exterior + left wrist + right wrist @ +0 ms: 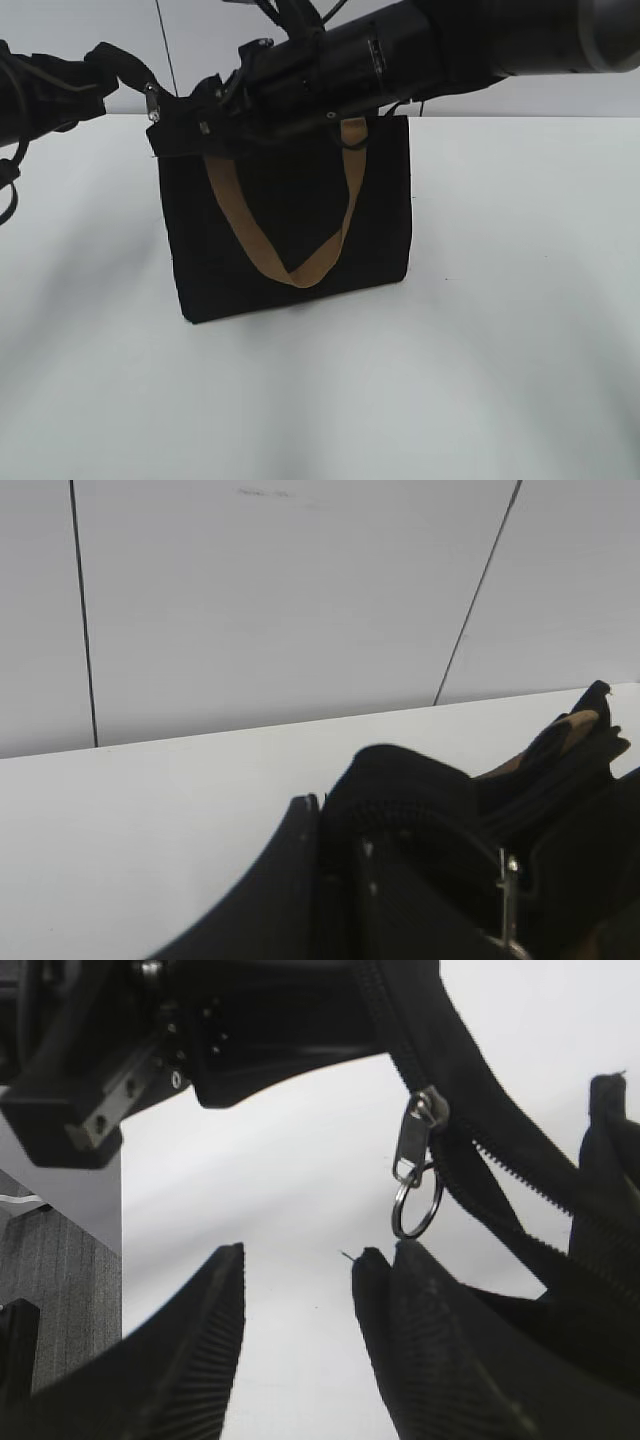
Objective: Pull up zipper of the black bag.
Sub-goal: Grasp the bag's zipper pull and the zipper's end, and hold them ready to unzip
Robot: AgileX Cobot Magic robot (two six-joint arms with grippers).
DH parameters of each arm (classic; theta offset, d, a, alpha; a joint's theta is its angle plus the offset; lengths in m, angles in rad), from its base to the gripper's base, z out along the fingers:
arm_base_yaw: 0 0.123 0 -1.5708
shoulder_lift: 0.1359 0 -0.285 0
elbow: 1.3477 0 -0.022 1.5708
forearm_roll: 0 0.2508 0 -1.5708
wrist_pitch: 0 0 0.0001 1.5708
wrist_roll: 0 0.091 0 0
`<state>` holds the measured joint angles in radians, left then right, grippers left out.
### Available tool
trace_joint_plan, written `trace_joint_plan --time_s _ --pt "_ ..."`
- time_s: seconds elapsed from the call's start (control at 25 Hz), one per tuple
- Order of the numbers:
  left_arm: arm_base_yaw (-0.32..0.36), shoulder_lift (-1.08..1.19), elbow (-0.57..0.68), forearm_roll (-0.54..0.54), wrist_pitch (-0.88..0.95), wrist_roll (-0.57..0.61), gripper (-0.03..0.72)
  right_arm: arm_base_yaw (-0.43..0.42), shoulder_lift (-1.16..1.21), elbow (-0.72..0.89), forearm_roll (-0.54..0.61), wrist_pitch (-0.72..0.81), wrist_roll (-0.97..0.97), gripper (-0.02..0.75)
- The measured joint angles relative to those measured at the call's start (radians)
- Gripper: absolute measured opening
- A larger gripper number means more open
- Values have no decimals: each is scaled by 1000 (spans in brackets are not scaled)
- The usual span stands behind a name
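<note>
The black bag [290, 220] stands upright on the white table, one tan handle [290, 265] hanging down its front. My left gripper [152, 110] is shut on the bag's top left corner; in the left wrist view [335, 825] black fabric [420, 790] fills its jaws. My right gripper [215, 100] reaches across the bag's top. In the right wrist view it [297, 1265] is open and empty. The zipper [500, 1160] runs slantwise there, partly open. Its silvery pull [412, 1140] with a ring [413, 1210] hangs just beyond the right fingertip, outside the jaws.
The white table [500, 330] stretches all round the bag. A pale panelled wall [270, 600] stands behind it. The left arm's black body [90, 1070] sits close above the right gripper in the right wrist view.
</note>
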<state>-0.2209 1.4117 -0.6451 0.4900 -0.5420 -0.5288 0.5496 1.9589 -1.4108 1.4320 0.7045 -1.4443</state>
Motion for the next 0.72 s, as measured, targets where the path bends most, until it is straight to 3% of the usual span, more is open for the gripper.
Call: trace_joint_plan --time_s 0.72 --pt "0 0 0 1 -28 -32 20 7 50 0 139 -56 -97 361"
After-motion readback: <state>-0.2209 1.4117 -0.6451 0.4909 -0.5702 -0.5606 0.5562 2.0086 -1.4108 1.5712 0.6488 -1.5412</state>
